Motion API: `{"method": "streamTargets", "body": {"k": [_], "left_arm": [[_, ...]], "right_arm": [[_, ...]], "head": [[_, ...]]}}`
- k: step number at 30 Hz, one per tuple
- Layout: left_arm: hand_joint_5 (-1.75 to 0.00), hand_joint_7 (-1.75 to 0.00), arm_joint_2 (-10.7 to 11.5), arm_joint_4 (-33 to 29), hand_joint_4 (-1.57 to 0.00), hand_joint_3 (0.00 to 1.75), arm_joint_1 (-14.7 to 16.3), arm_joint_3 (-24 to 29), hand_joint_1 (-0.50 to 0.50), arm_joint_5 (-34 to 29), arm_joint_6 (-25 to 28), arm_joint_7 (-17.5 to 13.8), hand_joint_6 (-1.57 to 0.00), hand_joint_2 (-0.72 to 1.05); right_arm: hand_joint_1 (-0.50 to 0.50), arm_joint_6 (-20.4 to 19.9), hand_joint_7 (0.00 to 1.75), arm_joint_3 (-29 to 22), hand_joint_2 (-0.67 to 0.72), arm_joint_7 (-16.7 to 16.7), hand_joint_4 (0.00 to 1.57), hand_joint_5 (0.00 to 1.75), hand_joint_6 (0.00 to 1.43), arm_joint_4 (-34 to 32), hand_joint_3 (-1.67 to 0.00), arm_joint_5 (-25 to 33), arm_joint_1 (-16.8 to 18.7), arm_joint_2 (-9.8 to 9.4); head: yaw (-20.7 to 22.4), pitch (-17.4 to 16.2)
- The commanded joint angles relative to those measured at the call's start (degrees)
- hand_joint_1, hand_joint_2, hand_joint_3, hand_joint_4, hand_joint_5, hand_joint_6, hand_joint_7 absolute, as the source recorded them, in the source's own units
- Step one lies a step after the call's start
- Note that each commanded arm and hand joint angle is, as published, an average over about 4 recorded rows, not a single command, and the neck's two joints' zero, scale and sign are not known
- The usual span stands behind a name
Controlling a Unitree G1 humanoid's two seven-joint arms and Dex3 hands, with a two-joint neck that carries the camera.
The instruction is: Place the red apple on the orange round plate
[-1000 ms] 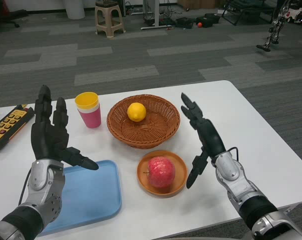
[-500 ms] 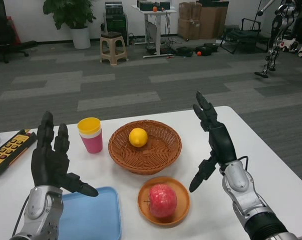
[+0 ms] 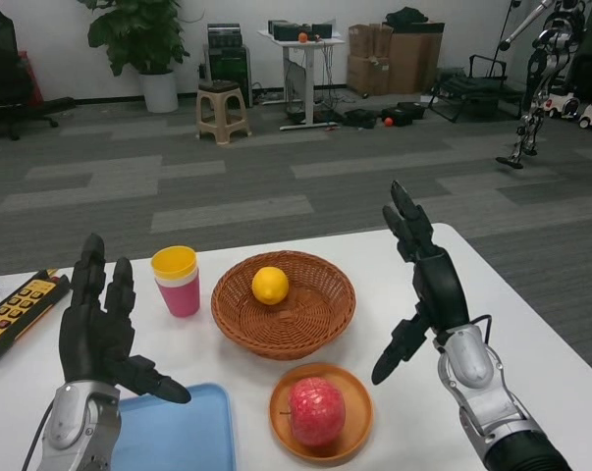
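Head view: right hand raised above the table's right side, fingers straight, thumb angled down toward the plate; it holds nothing and touches nothing. Left hand likewise raised on the left, back of the hand facing the camera, fingers extended and apart, thumb pointing right over the corner of the blue tray; empty as well. Red apple sits on the orange round plate, roughly centred, at the near middle of the white table, below and left of the right hand and clear of it. Blue tray lies just left of the plate, apart from it, partly cut off by the bottom edge. Behind the plate, a brown wicker basket with a lemon inside. Left of the basket, a pink cup with a yellow cup nested in its top. At the far left table edge, a yellow-and-black remote with coloured buttons. Beyond the table: grey carpet, a beige stool, a potted plant, cardboard boxes, and another robot standing at upper right.
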Motion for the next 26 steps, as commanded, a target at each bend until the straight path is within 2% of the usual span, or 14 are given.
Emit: {"method": "streamTargets", "body": {"k": [1,4,16,26], "left_arm": [[0.00,0.00,1.0,-0.5,0.00,0.09,-0.1,0.2,-0.50,0.3,-0.3,0.2,0.00,-0.64],[0.00,0.00,1.0,-0.6,0.00,0.09,-0.1,0.3,-0.50,0.4,-0.3,0.2,0.00,-0.64],[0.00,0.00,0.9,-1.0,0.00,0.09,0.3,0.7,-0.50,0.5,-0.4,0.2,0.00,-0.64],[0.00,0.00,0.9,-0.9,0.00,0.09,0.3,0.7,-0.50,0.5,-0.4,0.2,0.00,-0.64]], "right_arm": [[-0.46,-1.0,0.00,0.0,0.71,-0.6,0.00,0.00,0.00,-1.7,0.00,0.9,-0.7,-0.70],[-0.46,-1.0,0.00,0.1,0.66,-0.7,0.00,0.00,0.00,-2.2,0.00,0.9,-0.7,-0.70],[-0.46,-1.2,0.00,0.5,0.66,-1.1,0.00,0.00,0.00,-2.3,0.00,1.2,-0.7,-0.78],[-0.46,-1.8,0.00,0.4,0.66,-1.5,0.00,0.00,0.00,-2.7,0.00,1.6,-0.7,-0.55]], "head": [[0.0,0.0],[-0.1,-0.2],[0.0,-1.6],[-0.2,-1.6]]}}
